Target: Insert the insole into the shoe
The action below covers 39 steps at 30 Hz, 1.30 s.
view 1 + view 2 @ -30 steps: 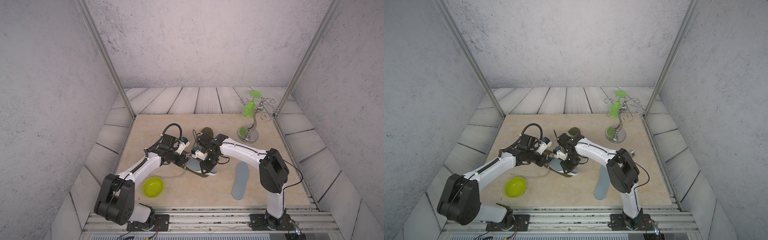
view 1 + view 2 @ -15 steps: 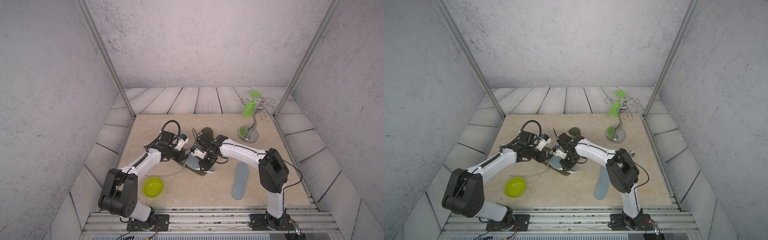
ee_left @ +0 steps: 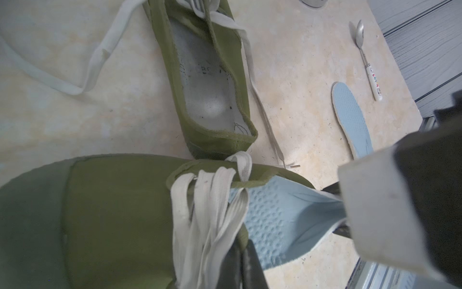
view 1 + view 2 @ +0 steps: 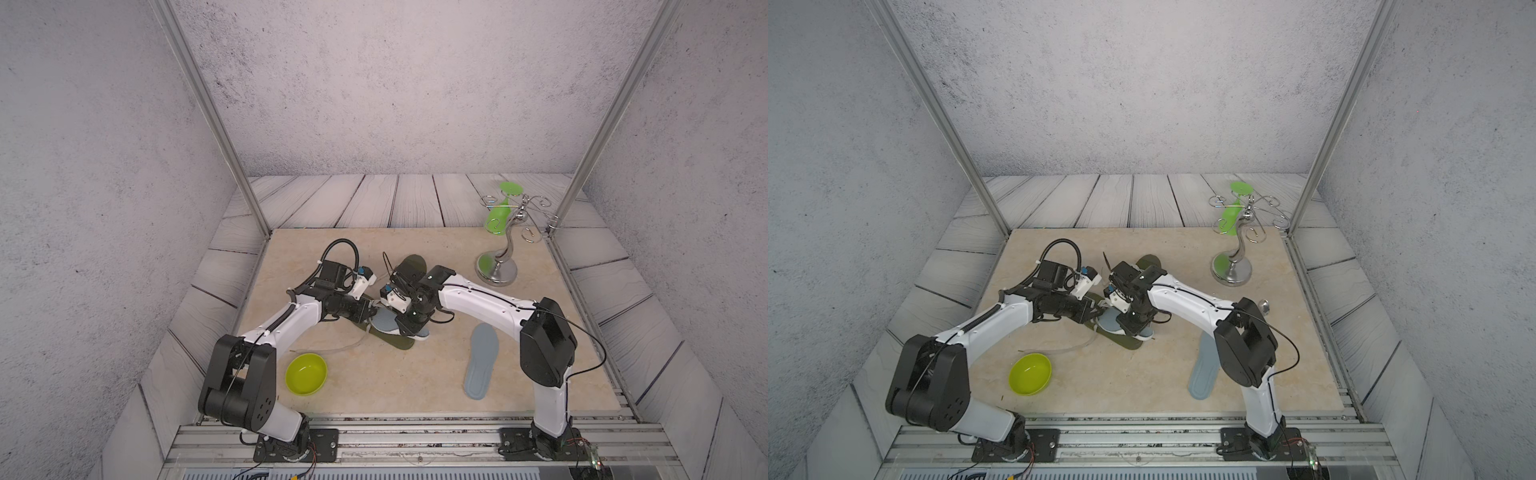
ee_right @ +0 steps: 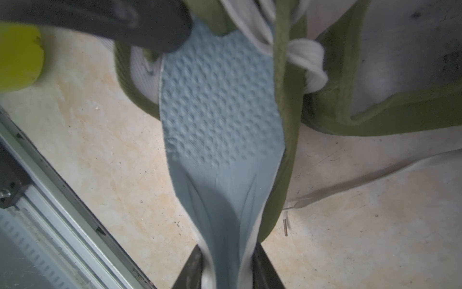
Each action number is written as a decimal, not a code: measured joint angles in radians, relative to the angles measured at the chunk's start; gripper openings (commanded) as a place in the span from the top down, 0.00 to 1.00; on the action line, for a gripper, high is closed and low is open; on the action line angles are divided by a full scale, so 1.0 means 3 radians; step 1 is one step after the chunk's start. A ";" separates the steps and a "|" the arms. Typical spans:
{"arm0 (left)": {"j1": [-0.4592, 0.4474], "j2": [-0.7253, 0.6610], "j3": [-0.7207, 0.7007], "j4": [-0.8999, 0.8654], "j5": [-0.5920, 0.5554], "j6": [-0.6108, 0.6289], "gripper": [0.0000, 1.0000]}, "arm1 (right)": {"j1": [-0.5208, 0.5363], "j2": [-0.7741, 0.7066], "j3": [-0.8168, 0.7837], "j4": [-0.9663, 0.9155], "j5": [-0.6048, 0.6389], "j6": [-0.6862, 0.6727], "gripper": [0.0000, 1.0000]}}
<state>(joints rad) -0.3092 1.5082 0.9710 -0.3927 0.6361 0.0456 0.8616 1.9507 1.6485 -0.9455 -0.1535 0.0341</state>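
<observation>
Right wrist view puts your right gripper [image 5: 227,250] nearest. Its jaws stand narrow, pinching the heel end of the pale blue dimpled foam insole [image 5: 220,112]. The insole's front part lies inside the olive-green canvas lace-up shoe [image 5: 287,120], and its heel part sticks out behind. Your left gripper [image 3: 242,247] is closed tight on that shoe's rim beside the white flat laces [image 3: 205,205]. In both top views, with the shoe as centre, a lime-green plastic bowl [image 4: 306,373] sits at seven o'clock and a second pale blue insole [image 4: 480,361] lies flat at four. A second olive-green shoe [image 4: 411,262] is just beside at twelve, and a chrome curled-wire stand [image 4: 496,270] is farthest, at two.
</observation>
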 measured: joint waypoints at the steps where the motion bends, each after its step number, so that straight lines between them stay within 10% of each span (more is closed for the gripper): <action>1: 0.0013 0.0023 0.0023 0.0001 0.0025 -0.0013 1.00 | 0.0013 0.0000 0.0000 0.0004 0.0038 0.0000 0.68; 39: 0.0444 0.0729 0.0904 -0.1213 0.0623 0.0533 1.00 | 0.0154 0.0005 0.0080 0.0076 0.0514 -0.0202 0.69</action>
<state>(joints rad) -0.1761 1.7267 1.2423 -0.7567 0.8230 0.2054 0.9077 1.9522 1.6726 -0.9226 0.0006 -0.0265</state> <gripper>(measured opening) 0.046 0.311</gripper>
